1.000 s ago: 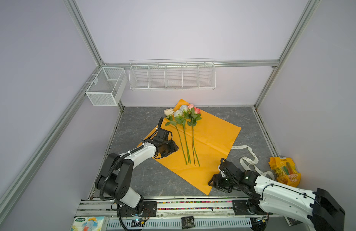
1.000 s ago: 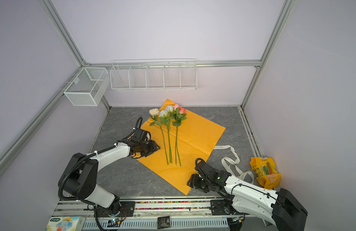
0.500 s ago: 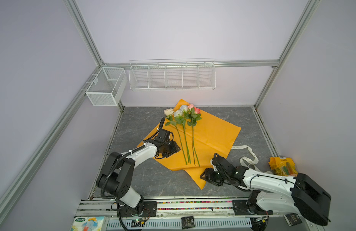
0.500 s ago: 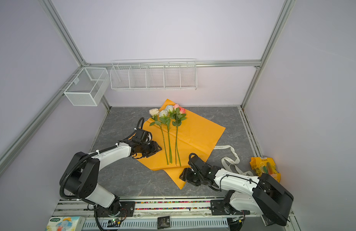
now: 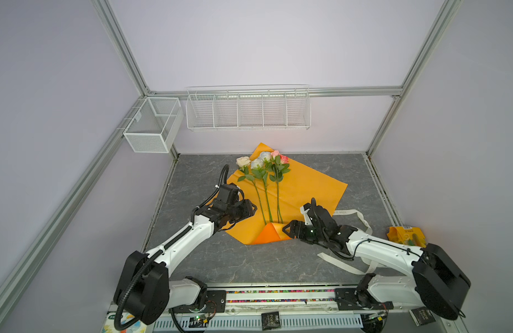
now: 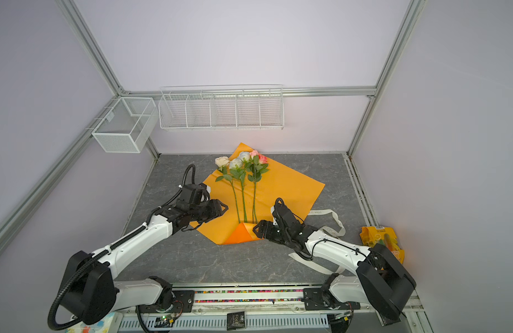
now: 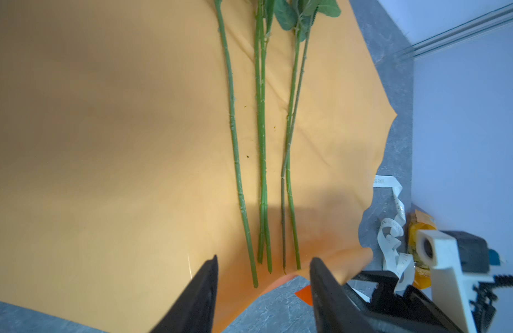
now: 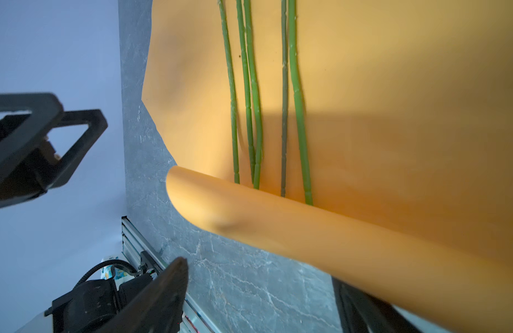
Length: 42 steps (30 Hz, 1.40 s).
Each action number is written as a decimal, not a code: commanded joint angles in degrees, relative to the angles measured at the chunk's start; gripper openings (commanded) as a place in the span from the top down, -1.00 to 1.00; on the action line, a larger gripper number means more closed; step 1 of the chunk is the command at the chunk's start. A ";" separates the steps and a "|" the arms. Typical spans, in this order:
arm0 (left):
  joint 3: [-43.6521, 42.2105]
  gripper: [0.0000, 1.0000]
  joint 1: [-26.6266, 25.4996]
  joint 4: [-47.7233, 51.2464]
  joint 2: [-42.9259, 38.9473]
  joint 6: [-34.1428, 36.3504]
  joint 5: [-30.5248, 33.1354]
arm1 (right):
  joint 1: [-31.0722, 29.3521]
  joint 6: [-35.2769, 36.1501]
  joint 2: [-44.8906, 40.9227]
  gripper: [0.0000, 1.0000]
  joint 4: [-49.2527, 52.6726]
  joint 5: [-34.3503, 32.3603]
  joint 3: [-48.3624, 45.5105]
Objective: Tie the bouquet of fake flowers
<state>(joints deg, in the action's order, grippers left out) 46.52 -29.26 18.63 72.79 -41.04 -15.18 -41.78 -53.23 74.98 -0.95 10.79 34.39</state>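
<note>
The bouquet of fake flowers (image 5: 266, 199) (image 6: 243, 201) lies flat on the orange wrapping sheet (image 5: 307, 187) (image 6: 284, 187), heads toward the back wall. The sheet's near corner (image 5: 269, 233) (image 6: 241, 234) is folded up over the stem ends (image 8: 256, 161). My left gripper (image 5: 251, 209) (image 6: 224, 208) (image 7: 264, 258) hovers open over the sheet's left part, its jaws framing the stem tips and holding nothing. Just right of the folded corner, my right gripper (image 5: 287, 229) (image 6: 256, 229) (image 8: 258, 271) stands wide open, with the rolled fold (image 8: 307, 230) lying loosely across one finger.
A cream lettered ribbon (image 5: 350, 213) (image 6: 327, 214) (image 7: 390, 230) trails on the grey table behind and under my right arm. A yellow packet (image 5: 405, 235) (image 6: 382, 236) sits at the right edge. Two white wire baskets (image 5: 248, 109) (image 5: 153, 127) hang on the back and left walls.
My right gripper has moved in toward the stems, folding the sheet's near corner over their ends, and has opened wider. The left gripper has lifted slightly and narrowed a little.
</note>
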 commanded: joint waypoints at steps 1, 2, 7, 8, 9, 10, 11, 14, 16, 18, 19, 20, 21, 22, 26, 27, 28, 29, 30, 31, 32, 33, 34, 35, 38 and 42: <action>-4.10 0.19 -1.72 -4.43 -1.42 0.55 -4.60 | 1.86 3.79 3.21 -0.62 -1.90 2.01 2.39; -4.79 0.26 -2.70 -5.39 -1.59 0.52 -5.21 | 2.20 3.86 3.80 -0.62 -2.34 1.87 2.77; -7.32 0.44 -7.88 -11.16 1.75 -1.11 -8.41 | 4.21 4.60 6.66 -0.62 -2.94 3.02 5.27; -7.38 0.44 -8.38 -11.88 3.15 -1.63 -8.70 | 4.46 4.56 7.06 -0.62 -2.92 3.18 5.45; -7.21 0.44 -8.94 -13.16 4.92 -1.86 -9.41 | 4.82 4.33 7.70 -0.62 -2.96 3.48 5.67; -6.58 0.44 -9.35 -14.00 6.75 -2.01 -9.70 | 5.08 4.39 8.26 -0.62 -3.45 4.33 5.74; -5.58 0.44 -9.63 -14.14 8.30 -2.05 -9.88 | 5.38 4.44 8.64 -0.62 -3.46 4.83 6.00; -2.52 0.45 -10.77 -15.07 12.32 -2.16 -10.13 | 5.96 4.48 9.56 -0.62 -2.89 5.33 6.48; -1.54 0.46 -11.38 -16.35 15.39 -2.84 -10.80 | 6.54 4.45 9.88 -0.62 -2.49 5.40 6.78; -1.95 0.47 -11.99 -18.27 18.17 -4.43 -10.81 | 7.40 4.74 10.36 -0.62 -2.59 6.46 7.23; -1.94 0.49 -12.20 -18.27 19.37 -4.96 -10.11 | 7.96 5.31 10.54 -0.62 -2.59 7.37 7.62; -1.79 0.53 -12.23 -17.51 20.19 -5.38 -8.89 | 8.68 6.07 10.56 -0.62 -1.63 8.44 8.27; -1.99 0.54 -12.29 -17.28 20.37 -5.74 -7.76 | 9.64 6.68 10.24 -0.62 0.16 8.68 9.17; -2.42 0.53 -12.32 -17.38 20.09 -5.99 -6.42 | 10.37 7.48 9.46 -0.62 1.56 8.64 9.65; -3.48 0.54 -12.32 -17.15 19.44 -7.23 -3.28 | 12.55 12.87 6.46 -0.63 9.75 8.48 12.57; -3.66 0.54 -12.32 -17.50 19.74 -7.42 -3.48 | 12.44 14.22 5.88 -0.63 11.61 8.61 13.18; -3.75 0.54 -12.32 -18.06 20.10 -7.56 -3.80 | 12.27 14.81 5.46 -0.62 12.62 9.42 13.28; -3.64 0.55 -12.32 -18.21 20.53 -7.63 -3.90 | 12.05 14.95 5.18 -0.59 12.93 10.42 13.04; -3.53 0.55 -12.32 -18.03 20.94 -7.76 -3.71 | 11.71 15.31 4.77 -0.51 13.36 11.46 12.55; -3.22 0.55 -12.32 -17.62 21.37 -7.90 -3.61 | 11.24 15.76 4.22 -0.41 14.31 11.12 12.06; -3.02 0.55 -12.32 -16.97 21.69 -7.87 -3.49 | 10.60 16.22 3.80 -0.30 15.45 10.19 11.56; -2.84 0.55 -12.36 -16.41 22.02 -7.88 -3.42 | 10.20 17.04 3.36 -0.09 16.63 9.20 11.00; -2.98 0.55 -12.32 -16.34 22.17 -8.00 -3.30 | 9.44 17.81 3.14 0.05 17.91 8.35 10.62; -3.14 0.55 -12.32 -16.59 22.27 -8.25 -3.35 | 8.82 18.43 3.05 0.13 18.88 7.41 10.29; -3.30 0.55 -12.32 -16.35 22.04 -8.36 -3.41 | 7.76 19.01 4.34 0.34 24.30 1.29 10.33; -3.09 0.54 -12.29 -15.71 21.76 -7.46 -3.41 | 9.00 18.62 7.39 0.40 27.81 -5.15 10.51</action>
<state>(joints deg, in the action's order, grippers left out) 43.51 -41.43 2.04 94.32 -48.40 -19.38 -33.61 -35.55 80.27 21.06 12.32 45.52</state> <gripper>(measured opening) 0.227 0.302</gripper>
